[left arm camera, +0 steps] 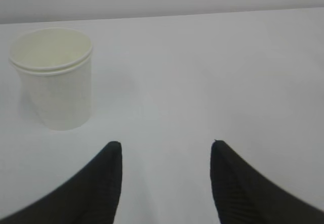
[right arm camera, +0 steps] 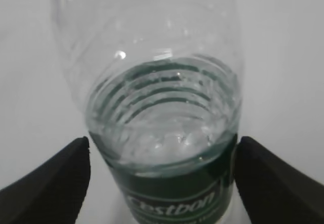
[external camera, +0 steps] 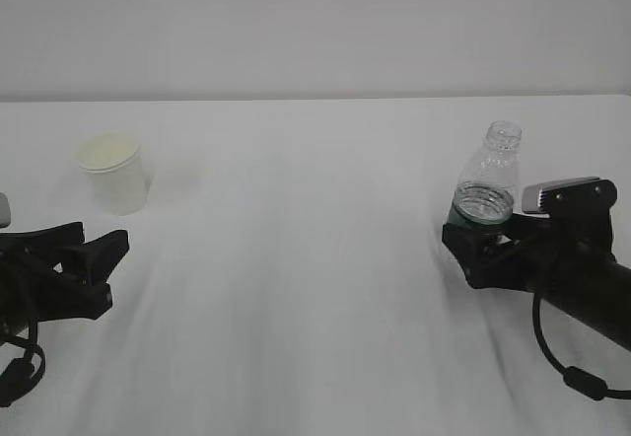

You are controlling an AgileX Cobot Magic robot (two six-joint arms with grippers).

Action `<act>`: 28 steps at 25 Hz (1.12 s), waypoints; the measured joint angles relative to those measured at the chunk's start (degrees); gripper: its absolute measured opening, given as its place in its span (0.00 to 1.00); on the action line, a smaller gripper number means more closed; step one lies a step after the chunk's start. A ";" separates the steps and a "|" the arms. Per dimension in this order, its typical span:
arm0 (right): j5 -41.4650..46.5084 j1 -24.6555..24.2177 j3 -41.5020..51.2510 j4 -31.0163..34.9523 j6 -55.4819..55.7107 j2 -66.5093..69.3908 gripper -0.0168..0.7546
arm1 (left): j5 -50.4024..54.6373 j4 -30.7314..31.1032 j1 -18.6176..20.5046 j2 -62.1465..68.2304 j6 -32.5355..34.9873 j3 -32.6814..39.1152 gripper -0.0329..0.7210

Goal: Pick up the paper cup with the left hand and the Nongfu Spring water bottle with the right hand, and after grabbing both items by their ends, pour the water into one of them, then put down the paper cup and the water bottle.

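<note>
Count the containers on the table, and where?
2. The paper cup stands far left, ahead of the open left tool. The water bottle stands on the right, between the open right tool's fingers. None seem hidden.

Paper cup left, water bottle right.

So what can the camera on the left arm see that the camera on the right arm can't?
Only the left wrist view shows the paper cup, standing upright and apart from the left gripper, whose fingers are spread with nothing between them. Only the right wrist view shows the water bottle with water inside, sitting between the right gripper's wide-open fingers, with a small gap on each side. Both show the white table.
</note>
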 joint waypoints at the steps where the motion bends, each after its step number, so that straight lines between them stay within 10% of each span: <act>1: 0.00 0.00 -0.65 -0.30 -0.01 0.39 0.89 | 0.00 0.00 0.00 0.00 0.00 0.00 0.57; 28: 0.00 0.00 -6.12 -0.65 1.32 3.26 0.85 | -0.04 0.09 0.00 0.00 0.00 -0.10 0.57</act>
